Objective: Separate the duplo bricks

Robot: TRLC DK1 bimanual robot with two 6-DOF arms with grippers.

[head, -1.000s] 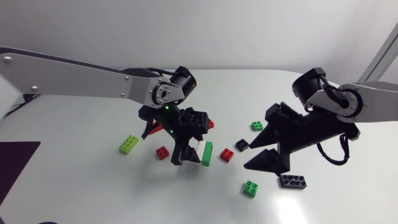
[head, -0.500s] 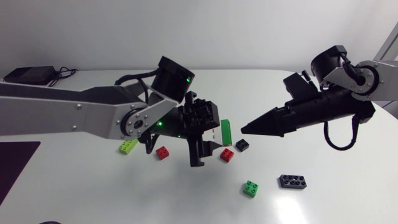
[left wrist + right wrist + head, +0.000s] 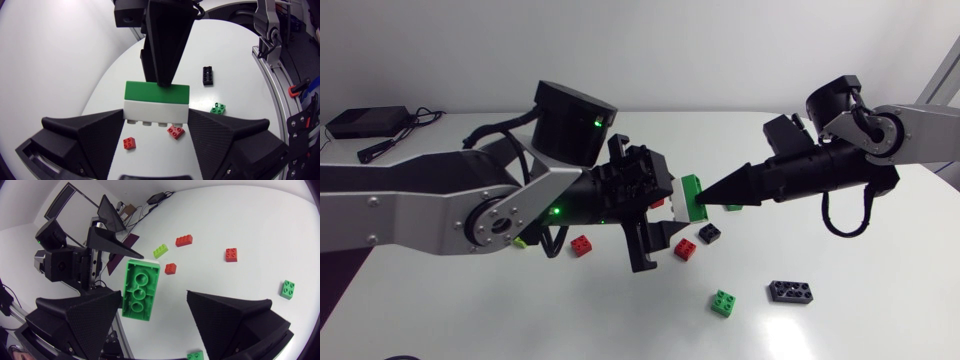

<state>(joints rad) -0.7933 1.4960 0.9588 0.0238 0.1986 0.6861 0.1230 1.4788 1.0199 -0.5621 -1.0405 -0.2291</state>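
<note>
While the left end effector (image 3: 156,118) grips the white brick (image 3: 156,111), the attached green brick (image 3: 140,291) presents long sides to the open right end effector (image 3: 155,297).

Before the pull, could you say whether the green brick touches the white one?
Touching: left wrist view shows the green brick seated flush on the white brick.

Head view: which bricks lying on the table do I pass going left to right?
Left red brick → right red brick → green brick → long dark brick. I skipped the small black brick: it overlaps the green one sideways.
</note>
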